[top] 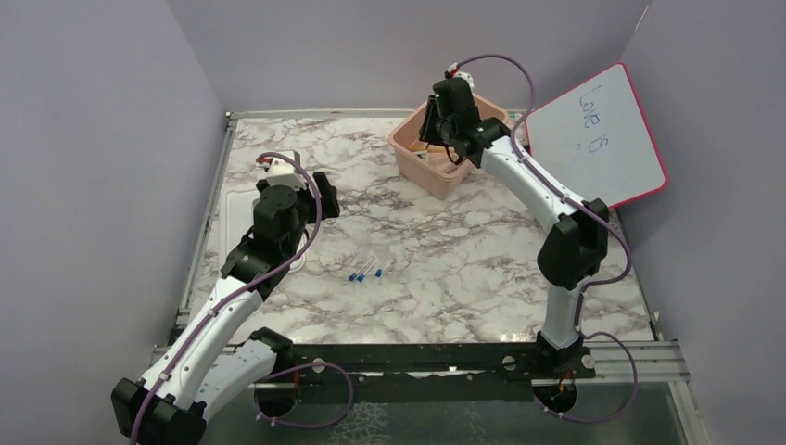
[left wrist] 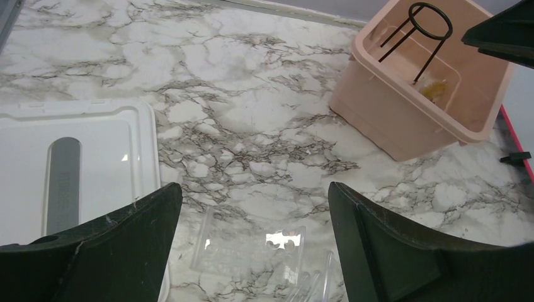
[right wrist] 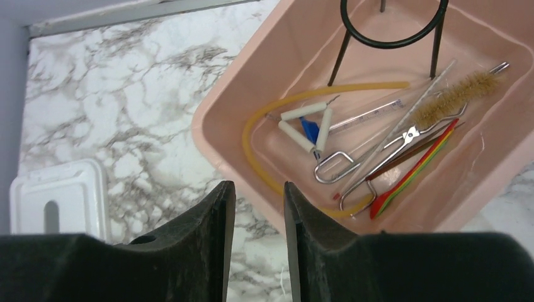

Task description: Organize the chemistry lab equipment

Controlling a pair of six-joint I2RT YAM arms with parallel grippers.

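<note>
My left arm climbs from its base at 7 o'clock, elbow bent, wrist aimed toward 1 o'clock. The left gripper (left wrist: 255,189) has its jaws spread wide. My right arm stretches from 5 o'clock toward 12, the right gripper (right wrist: 258,189) pointing down, jaws slightly apart.

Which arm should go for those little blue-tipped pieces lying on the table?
Probably left. The left end effector hangs open, nearer the blue-tipped pieces; the right end effector is farther off, over the pink bin.
</note>
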